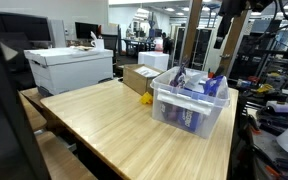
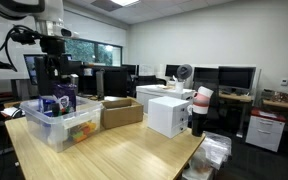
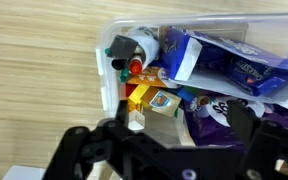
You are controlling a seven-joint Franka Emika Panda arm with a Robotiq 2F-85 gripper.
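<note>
The arm stands at one end of the bench and reaches in from above. Its wrist is turned so that the fingers point straight down over the clear plastic bin. The fingers are wide apart and hold nothing; they hang above the open top of the bin. The bin sits on the bench, close to one corner. Inside it lie purple bags, small yellow and orange packs and a white cup holding markers with red, green and black caps. Also on the bench are a white box and a cardboard box.
</note>
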